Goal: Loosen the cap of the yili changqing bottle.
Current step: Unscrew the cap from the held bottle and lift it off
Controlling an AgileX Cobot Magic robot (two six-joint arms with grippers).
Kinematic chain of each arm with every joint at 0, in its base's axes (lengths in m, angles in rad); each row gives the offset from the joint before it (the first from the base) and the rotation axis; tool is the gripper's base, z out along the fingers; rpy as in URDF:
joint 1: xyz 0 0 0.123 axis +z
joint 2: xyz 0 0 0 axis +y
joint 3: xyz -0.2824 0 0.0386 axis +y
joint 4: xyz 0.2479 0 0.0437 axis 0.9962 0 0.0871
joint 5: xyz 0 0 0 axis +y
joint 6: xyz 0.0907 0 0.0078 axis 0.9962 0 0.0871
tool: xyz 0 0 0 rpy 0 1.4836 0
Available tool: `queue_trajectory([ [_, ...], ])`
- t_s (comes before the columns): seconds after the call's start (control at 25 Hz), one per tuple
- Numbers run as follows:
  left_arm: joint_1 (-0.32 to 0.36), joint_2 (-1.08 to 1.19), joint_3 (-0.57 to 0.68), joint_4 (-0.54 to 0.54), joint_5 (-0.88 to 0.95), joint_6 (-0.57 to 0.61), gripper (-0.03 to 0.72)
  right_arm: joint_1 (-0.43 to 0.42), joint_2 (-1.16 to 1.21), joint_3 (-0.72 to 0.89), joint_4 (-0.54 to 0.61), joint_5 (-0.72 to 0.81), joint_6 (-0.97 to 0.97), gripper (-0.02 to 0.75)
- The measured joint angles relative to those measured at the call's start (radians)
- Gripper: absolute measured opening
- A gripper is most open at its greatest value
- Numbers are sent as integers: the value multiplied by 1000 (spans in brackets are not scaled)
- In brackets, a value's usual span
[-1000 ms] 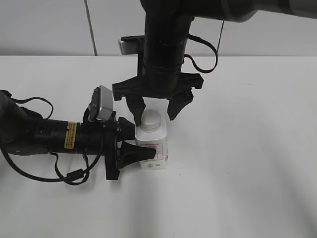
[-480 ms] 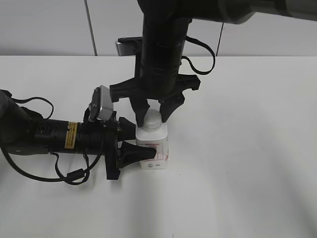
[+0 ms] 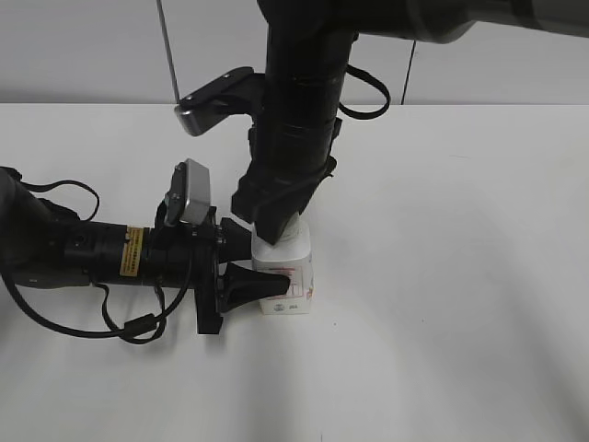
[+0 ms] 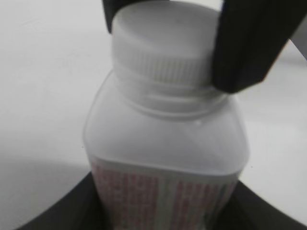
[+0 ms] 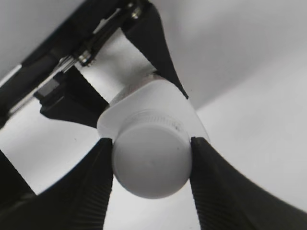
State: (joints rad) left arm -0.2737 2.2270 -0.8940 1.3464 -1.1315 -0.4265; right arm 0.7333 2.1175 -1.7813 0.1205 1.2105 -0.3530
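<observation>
White plastic cap [image 5: 151,165] sits pinched between the right gripper [image 5: 151,167] jaws; the left gripper [image 3: 241,281] clamps the yili changqing bottle [image 3: 287,276] upright on the table [image 3: 460,276] (twist should stay slow and level).

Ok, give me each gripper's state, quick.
Left gripper: closed on the bottle, gripping its body from the side.
Right gripper: closed on the cap, fingers pressed on both sides.

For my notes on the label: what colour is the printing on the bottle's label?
Pink-red on white, on the bottle. The left wrist view shows it best, though blurred.
</observation>
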Motion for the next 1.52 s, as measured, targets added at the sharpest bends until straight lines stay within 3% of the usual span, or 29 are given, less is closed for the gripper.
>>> queue_trajectory([
  [0.24,0,0,0,2,0,1,354,0,0,-2,-1,0,-473,389],
  [0.44,0,0,0,2,1,1,354,0,0,-3,-4,0,-646,389],
  [0.76,0,0,0,2,1,1,353,0,0,-3,-5,0,-669,395],
  [1.04,0,0,0,2,1,0,352,0,0,-2,-15,2,-671,524],
  [1.16,0,0,0,2,1,0,352,0,0,-2,-15,3,-662,545],
  [1.52,0,0,0,2,1,0,351,0,0,-89,-15,6,-428,553],
])
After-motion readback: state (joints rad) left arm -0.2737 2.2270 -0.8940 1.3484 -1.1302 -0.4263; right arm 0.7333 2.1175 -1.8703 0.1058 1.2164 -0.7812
